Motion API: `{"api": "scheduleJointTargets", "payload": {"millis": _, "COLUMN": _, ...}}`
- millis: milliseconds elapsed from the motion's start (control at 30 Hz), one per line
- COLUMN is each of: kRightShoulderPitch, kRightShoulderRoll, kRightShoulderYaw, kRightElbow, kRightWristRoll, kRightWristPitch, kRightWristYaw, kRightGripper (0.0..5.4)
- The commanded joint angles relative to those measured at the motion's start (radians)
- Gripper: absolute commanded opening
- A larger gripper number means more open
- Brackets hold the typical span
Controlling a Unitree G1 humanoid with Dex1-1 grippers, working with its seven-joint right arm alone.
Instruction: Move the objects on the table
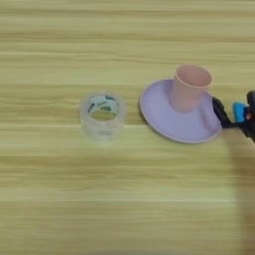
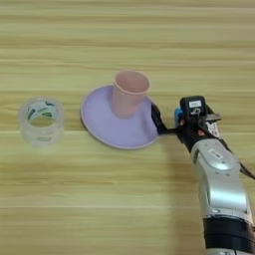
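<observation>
A pale pink cup (image 2: 128,92) stands upright on a lilac shallow plate (image 2: 107,124) a little right of the table's middle. The cup sits near the plate's middle. My right gripper (image 2: 158,121) reaches in from the lower right and sits at the plate's right rim, just right of the cup's base. In the left eye view only its tip (image 1: 220,113) shows at the picture's right edge. The silver forearm (image 2: 221,189) runs down to the bottom right corner. The wooden table (image 1: 124,199) fills both views.
A clear roll of tape (image 1: 103,114) with a green-printed core lies flat on the table left of the plate, a small gap between them. Bare wood lies in front of and behind both things.
</observation>
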Motion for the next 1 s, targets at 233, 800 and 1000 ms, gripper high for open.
{"api": "scheduleJointTargets", "payload": {"millis": 233, "kRightShoulderPitch": -0.051, "kRightShoulderRoll": 0.040, "kRightShoulderYaw": -0.069, "kRightElbow": -0.173, "kRightWristRoll": -0.039, "kRightWristPitch": -0.021, "kRightWristYaw": -0.180, "kRightGripper": 5.38}}
{"api": "scheduleJointTargets", "payload": {"millis": 800, "kRightShoulderPitch": -0.148, "kRightShoulderRoll": 0.165, "kRightShoulderYaw": -0.054, "kRightElbow": 0.076, "kRightWristRoll": -0.090, "kRightWristPitch": -0.356, "kRightWristYaw": -0.341, "kRightGripper": 5.38}}
{"api": "scheduleJointTargets", "payload": {"millis": 1000, "kRightShoulderPitch": -0.162, "kRightShoulderRoll": 0.158, "kRightShoulderYaw": -0.062, "kRightElbow": 0.112, "kRightWristRoll": -0.099, "kRightWristPitch": -0.376, "kRightWristYaw": -0.366, "kRightGripper": 5.38}}
